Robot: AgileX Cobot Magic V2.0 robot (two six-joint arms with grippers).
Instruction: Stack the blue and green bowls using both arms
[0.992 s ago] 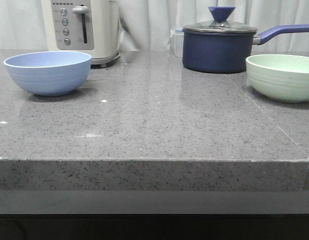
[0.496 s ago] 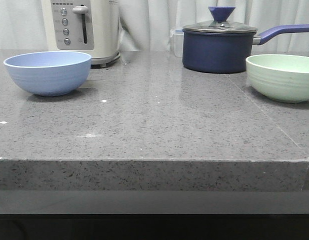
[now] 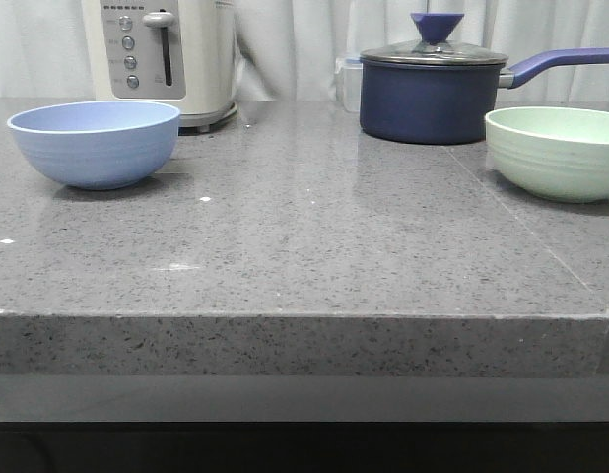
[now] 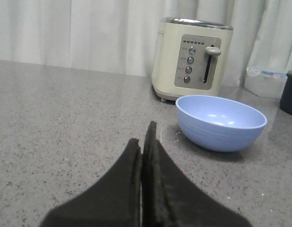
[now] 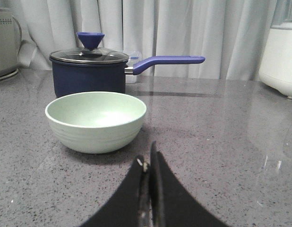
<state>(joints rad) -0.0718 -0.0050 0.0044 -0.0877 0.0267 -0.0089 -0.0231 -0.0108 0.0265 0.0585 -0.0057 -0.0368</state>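
Apparently both bowls light, rigid, smooth-walled: pinch rim. Blue bowl (image 3: 94,144) counter's left, green bowl (image 3: 553,153) far right, well apart. Left end effector (image 4: 142,156) pressed together; right end effector (image 5: 147,165) likewise, both empty.

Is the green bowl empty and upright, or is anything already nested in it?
Empty and upright. The right wrist view shows the green bowl with a bare interior, rim up on the counter; nothing nested.
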